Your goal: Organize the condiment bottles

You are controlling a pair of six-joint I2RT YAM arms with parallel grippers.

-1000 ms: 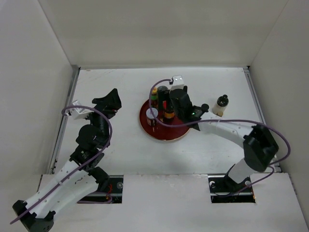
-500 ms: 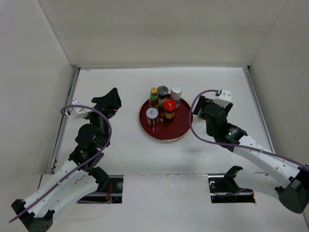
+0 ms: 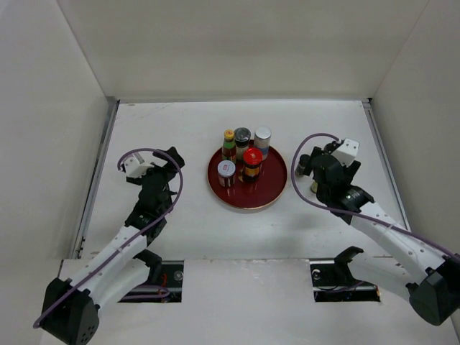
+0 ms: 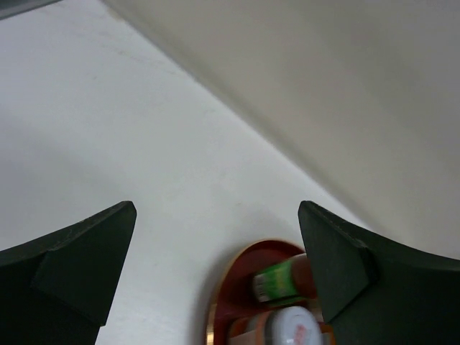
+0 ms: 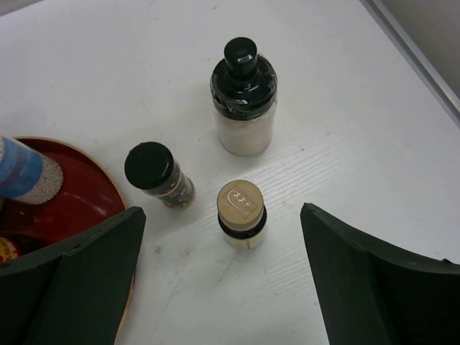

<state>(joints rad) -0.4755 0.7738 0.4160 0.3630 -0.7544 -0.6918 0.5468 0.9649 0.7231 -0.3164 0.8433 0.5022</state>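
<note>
Five condiment bottles stand on the round red tray (image 3: 272, 192): a yellow-capped, green-labelled one (image 3: 229, 137), a dark-capped one (image 3: 242, 134), a silver-capped one (image 3: 263, 134), a red-capped one (image 3: 251, 157) and a white-capped one (image 3: 226, 169). Three more stand on the table right of the tray: a tall black-capped bottle with white contents (image 5: 243, 100), a small black-capped jar (image 5: 154, 172) and a gold-capped jar (image 5: 241, 212). My right gripper (image 5: 221, 212) hovers open above them, the gold-capped jar between its jaws but untouched. My left gripper (image 4: 215, 210) is open and empty, left of the tray (image 4: 214, 305).
The tray's edge shows at the left of the right wrist view (image 5: 86, 194). White walls enclose the table on the left, back and right. A metal rail (image 5: 420, 61) runs along the table's right side.
My right gripper has left the tray and moved right to hover over the three bottles on the table. My left arm has moved down and slightly nearer.
</note>
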